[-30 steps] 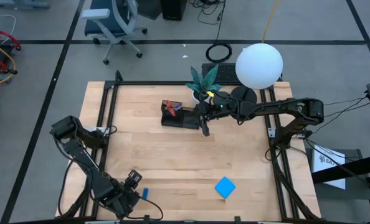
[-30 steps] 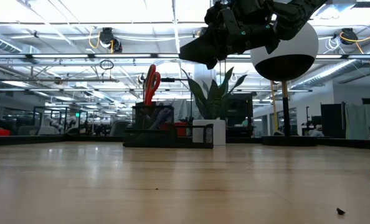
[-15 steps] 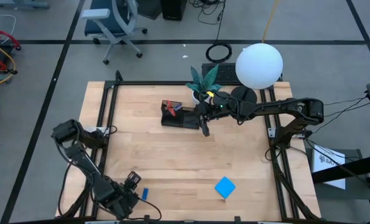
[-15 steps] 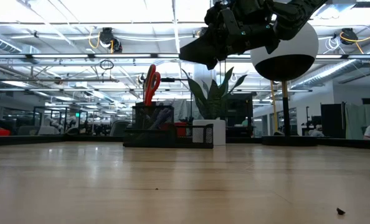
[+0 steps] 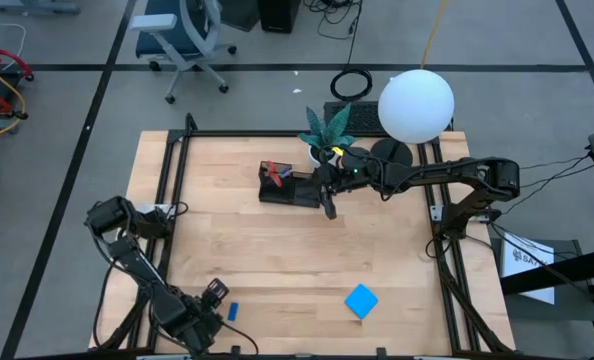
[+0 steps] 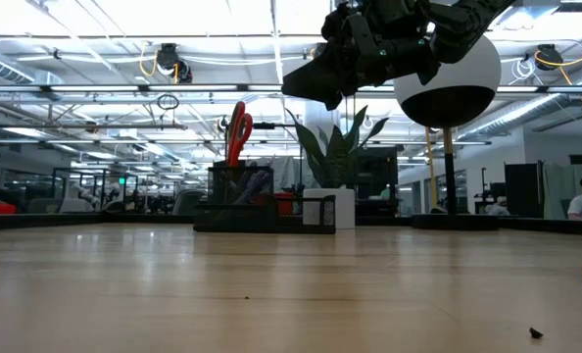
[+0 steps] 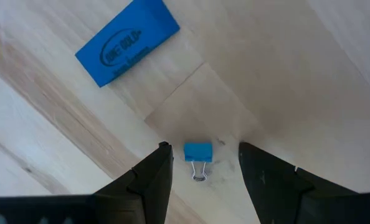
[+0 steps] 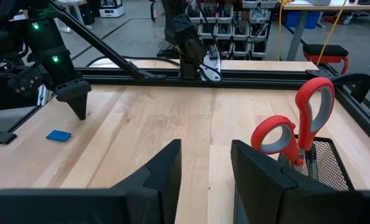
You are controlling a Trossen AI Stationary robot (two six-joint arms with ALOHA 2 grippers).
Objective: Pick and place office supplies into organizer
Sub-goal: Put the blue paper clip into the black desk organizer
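high view: worktop [image 5: 277, 250] carries the organizer [image 5: 288, 188] at its far middle, red-handled scissors [image 5: 273, 173] upright inside. right gripper [image 5: 328, 208] hangs beside it, fingers apart, empty. left gripper [image 7: 199, 163], fingers apart, straddles a small blue binder clip [image 7: 198, 153] near the eraser [image 7: 128, 42].

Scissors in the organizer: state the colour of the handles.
Red handles on the scissors, standing upright in the black mesh organizer; right wrist view shows this best.

Scissors [image 5: 272, 172] upright in organizer [image 5: 289, 190]; pad [image 5: 361, 300] and eraser [image 5: 232, 311] near front edge.
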